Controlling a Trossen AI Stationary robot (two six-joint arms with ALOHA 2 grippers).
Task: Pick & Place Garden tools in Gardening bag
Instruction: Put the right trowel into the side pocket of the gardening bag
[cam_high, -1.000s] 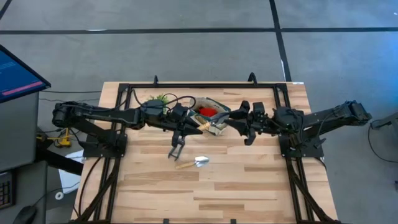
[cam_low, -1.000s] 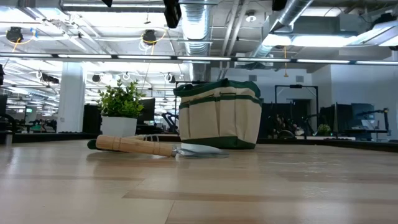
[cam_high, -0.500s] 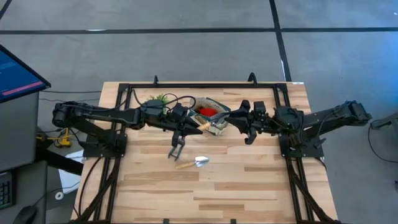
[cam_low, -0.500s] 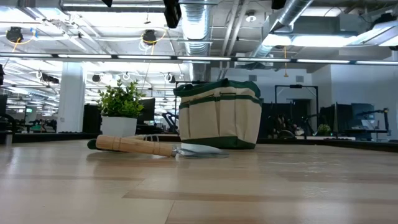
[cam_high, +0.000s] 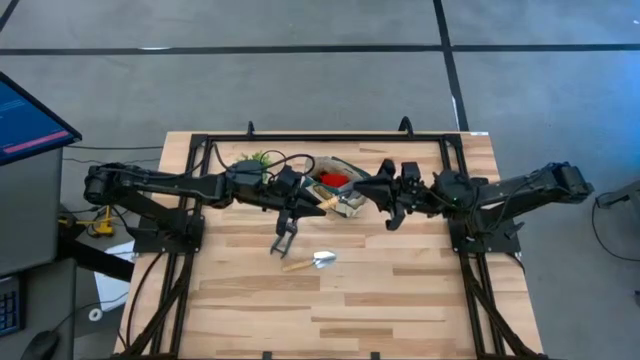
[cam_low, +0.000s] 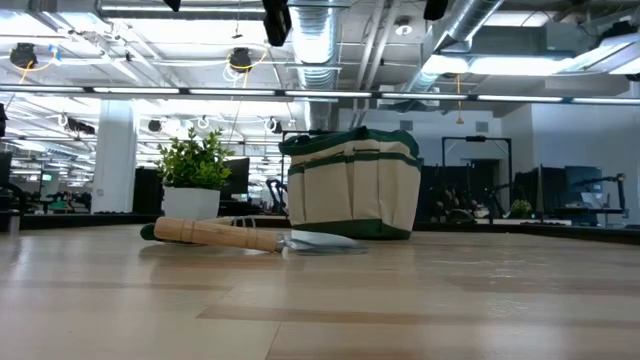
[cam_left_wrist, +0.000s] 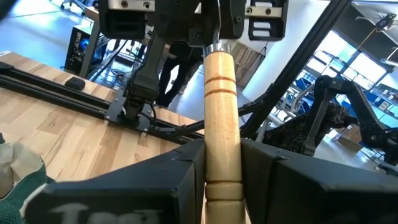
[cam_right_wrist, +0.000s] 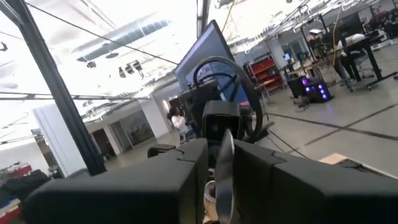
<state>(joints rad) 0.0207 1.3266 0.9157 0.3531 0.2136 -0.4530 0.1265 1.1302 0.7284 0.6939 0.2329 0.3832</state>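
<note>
My left gripper holds one wooden-handled trowel (cam_high: 338, 204), and my right gripper is closing on it, over the near side of the cream and green gardening bag (cam_high: 345, 168), which stands on the table (cam_low: 350, 190). My left gripper (cam_high: 318, 203) is shut on the handle (cam_left_wrist: 221, 106). My right gripper (cam_high: 370, 195) is still closing on the metal blade (cam_right_wrist: 224, 165). A red piece (cam_high: 333, 180) lies in the bag. A second trowel (cam_high: 312, 262) lies flat on the table in front of the bag (cam_low: 250, 237). A dark forked tool (cam_high: 283, 240), perhaps the pruning shears, lies near it. My left gripper pinches the trowel's wooden handle (cam_left_wrist: 221, 177) between its two fingers (cam_left_wrist: 180, 180), near its free end. The fingers come level from the table's left and lie along the handle. The trowel is lifted clear and points at my right gripper. My right gripper has the trowel's metal blade (cam_right_wrist: 224, 186) edge-on between its two fingers (cam_right_wrist: 193, 171), which stand close on either side. It comes about level from the table's right, along the tool. The blade is lifted clear above the bag.
A small green potted plant (cam_high: 255, 160) stands left of the bag at the table's far side (cam_low: 195, 170). The near half of the wooden table (cam_high: 380, 310) lies bare.
My right arm has shifted a little toward the table's left, toward the bag and my left gripper. The held trowel, the bag and the trowel on the table have kept their places.
</note>
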